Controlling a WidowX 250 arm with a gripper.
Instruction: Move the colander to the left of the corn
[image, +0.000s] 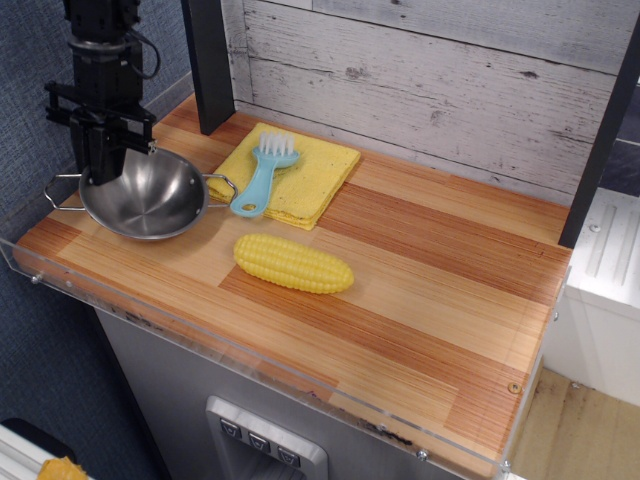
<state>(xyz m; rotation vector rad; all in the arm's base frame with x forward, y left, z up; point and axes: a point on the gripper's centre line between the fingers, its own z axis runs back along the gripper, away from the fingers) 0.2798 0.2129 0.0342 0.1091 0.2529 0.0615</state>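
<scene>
colander at the left end of the counter, gripper on its rim

at the left end of the wooden counter sits the colander, its shiny bowl facing up and its base resting on the wood or just about touching it. one wire loop handle sticks out to the left, the other to the right, close beside the handle end of a light blue brush. the black gripper comes straight down onto the colander's back left rim, fingers closed narrow over the rim's edge and gripping it. to the right and a little nearer the front edge lies the corn, on its side, apart from the colander with bare wood between them. behind the corn a folded yellow cloth lies flat with the brush on top, bristles pointing toward the grey plank wall. a clear plastic lip runs along the counter's front edge.
</scene>
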